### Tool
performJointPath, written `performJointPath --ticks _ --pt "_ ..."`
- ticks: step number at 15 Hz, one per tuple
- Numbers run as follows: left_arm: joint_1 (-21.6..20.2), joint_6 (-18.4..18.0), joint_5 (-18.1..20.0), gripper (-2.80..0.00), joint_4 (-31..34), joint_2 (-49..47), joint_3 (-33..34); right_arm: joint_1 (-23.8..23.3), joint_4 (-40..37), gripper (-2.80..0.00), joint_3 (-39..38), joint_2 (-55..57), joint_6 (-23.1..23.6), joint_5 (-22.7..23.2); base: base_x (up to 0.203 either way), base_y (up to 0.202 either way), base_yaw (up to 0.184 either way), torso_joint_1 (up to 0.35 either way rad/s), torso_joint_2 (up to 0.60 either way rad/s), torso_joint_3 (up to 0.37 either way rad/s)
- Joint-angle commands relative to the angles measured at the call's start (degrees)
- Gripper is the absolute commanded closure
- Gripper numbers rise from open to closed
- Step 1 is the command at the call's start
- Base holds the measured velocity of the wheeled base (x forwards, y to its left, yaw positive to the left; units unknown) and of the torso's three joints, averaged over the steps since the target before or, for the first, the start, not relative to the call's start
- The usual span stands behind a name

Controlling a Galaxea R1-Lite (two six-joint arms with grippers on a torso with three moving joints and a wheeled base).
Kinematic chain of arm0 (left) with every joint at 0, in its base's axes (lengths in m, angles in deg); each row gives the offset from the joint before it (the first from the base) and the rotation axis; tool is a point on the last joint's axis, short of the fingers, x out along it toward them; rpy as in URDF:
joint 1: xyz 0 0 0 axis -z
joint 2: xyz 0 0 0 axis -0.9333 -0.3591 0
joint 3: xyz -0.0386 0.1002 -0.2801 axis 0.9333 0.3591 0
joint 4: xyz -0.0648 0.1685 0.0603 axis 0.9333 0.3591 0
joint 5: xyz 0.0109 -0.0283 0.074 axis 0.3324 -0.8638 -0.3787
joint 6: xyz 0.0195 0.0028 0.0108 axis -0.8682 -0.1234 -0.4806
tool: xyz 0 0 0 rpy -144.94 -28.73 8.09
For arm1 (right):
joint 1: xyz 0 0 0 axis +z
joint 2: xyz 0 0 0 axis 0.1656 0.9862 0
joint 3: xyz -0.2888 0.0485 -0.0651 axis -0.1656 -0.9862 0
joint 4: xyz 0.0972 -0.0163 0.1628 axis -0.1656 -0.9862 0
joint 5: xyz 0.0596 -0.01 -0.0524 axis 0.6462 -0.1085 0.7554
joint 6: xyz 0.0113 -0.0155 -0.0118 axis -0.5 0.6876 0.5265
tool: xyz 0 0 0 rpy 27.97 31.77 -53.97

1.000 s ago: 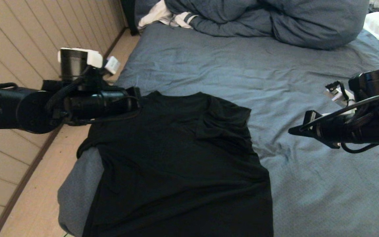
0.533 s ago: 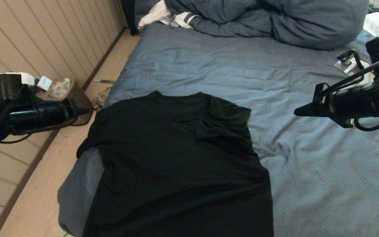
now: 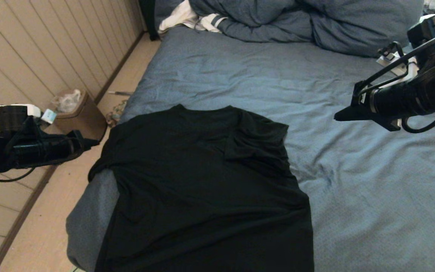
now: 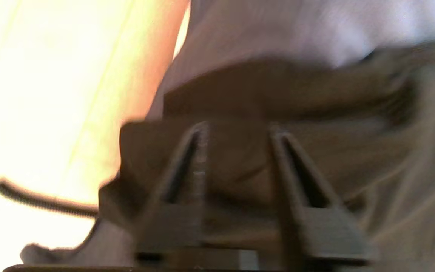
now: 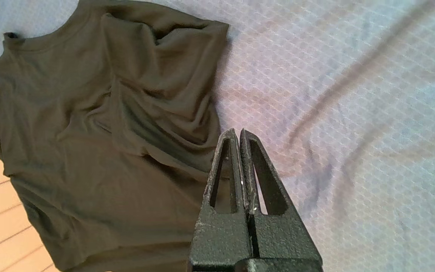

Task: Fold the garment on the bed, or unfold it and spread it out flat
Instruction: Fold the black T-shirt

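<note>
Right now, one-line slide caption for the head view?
Black T-shirt lies on the bed, one sleeve folded in; left gripper open beside the bed, right gripper shut above the sheet, neither touching.

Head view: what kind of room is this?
Most likely a home bedroom. A big bed in a wrinkled blue sheet, a bunched duvet at its far end, a black T-shirt laid on it, and a small bin on the wooden floor.
</note>
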Motion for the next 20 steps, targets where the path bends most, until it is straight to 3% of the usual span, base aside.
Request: performJointPath --ticks 1,8,14,15,20 --pt "-0.16 0.01 -0.08 -2.8 -0.37 -0.36 2.31 0.21 -0.22 0.0 0.26 0.57 -0.11 -0.32 0.0 0.0 0.0 0.0 0.0 0.0" --pt "-1.55 -0.43 -0.01 -2.8 -6.97 -2.73 7.41 0.73 -0.22 0.0 0.61 0.48 -0.11 -0.58 0.0 0.0 0.0 0.0 0.0 0.0" --pt "2.74 -0.34 0.15 -2.8 -8.29 -2.03 10.31 0.65 -0.05 0.0 -0.18 0.4 -0.2 -0.58 0.0 0.0 0.0 0.0 0.0 0.0" --pt "2.74 -0.21 -0.02 0.0 -8.69 -2.03 10.4 0.65 -0.05 0.0 -0.09 0.48 -0.2 -0.58 0.0 0.0 0.0 0.0 0.0 0.0" --pt "2.82 0.38 0.31 0.0 -8.8 0.28 11.3 0.65 -0.05 0.0 -0.44 0.57 -0.2 -0.58 0.0 0.0 0.0 0.0 0.0 0.0"
